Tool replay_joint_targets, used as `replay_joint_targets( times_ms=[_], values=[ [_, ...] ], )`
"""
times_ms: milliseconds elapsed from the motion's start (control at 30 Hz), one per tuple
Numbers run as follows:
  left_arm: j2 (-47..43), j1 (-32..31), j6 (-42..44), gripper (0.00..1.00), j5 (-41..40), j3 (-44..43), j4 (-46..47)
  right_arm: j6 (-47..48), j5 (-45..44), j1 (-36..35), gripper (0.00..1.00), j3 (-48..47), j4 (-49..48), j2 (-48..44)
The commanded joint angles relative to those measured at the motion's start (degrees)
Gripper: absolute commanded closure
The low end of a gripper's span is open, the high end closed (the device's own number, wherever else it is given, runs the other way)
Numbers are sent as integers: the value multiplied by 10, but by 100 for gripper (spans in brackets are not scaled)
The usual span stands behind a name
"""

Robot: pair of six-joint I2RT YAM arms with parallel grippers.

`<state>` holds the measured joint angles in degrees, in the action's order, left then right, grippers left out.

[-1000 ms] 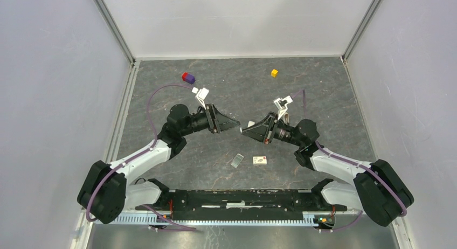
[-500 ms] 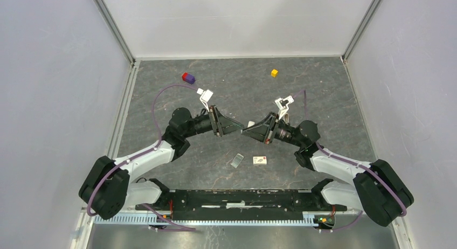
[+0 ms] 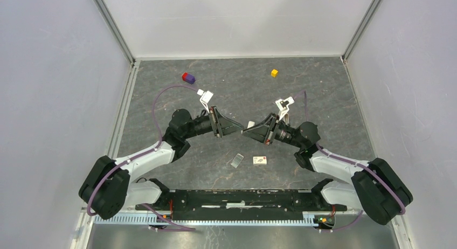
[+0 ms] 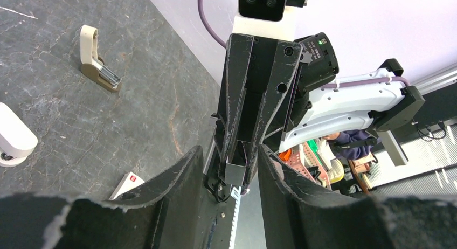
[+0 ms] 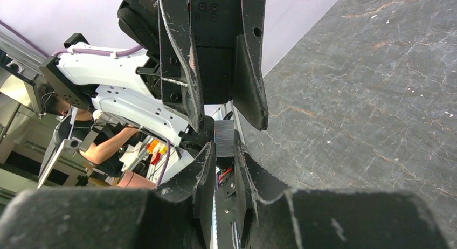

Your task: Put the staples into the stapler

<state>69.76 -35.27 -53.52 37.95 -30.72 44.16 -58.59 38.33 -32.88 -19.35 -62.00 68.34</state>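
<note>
My right gripper (image 3: 246, 131) (image 5: 224, 147) is shut on the staples (image 5: 224, 137), a short grey ribbed strip that shows end-on as a grey channel (image 4: 235, 167) in the left wrist view. My left gripper (image 3: 240, 128) (image 4: 230, 152) meets it tip to tip above the table's middle. It is open, and its fingers (image 5: 189, 71) straddle the strip's end with a gap on each side. The stapler (image 4: 97, 60) lies hinged open on the table, a cream arm raised over a grey metal inside. I cannot place it in the top view.
A white staple box with a red label (image 3: 261, 160) (image 4: 127, 184) and a small grey piece (image 3: 237, 160) lie near the front. A white rounded object (image 4: 11, 136) sits by the grippers. A red-purple cube (image 3: 188, 77) and a yellow cube (image 3: 274, 73) lie at the back.
My left arm has moved right towards the right gripper, and its jaws have narrowed round the strip's end. The right arm has hardly moved.
</note>
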Motion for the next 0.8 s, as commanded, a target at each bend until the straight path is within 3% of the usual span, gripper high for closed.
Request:
replay_joint_targets(
  times_ms=[0,367,767],
  values=[
    [-6,-4,-7,50,10,4,27,-10,-10,2,76,8,-49,4],
    [4,-12,6,48,9,3,18,-15,-12,2,75,14,-60,10],
    [7,-18,11,63,10,3,20,-19,-12,2,75,18,-69,15]
  ],
)
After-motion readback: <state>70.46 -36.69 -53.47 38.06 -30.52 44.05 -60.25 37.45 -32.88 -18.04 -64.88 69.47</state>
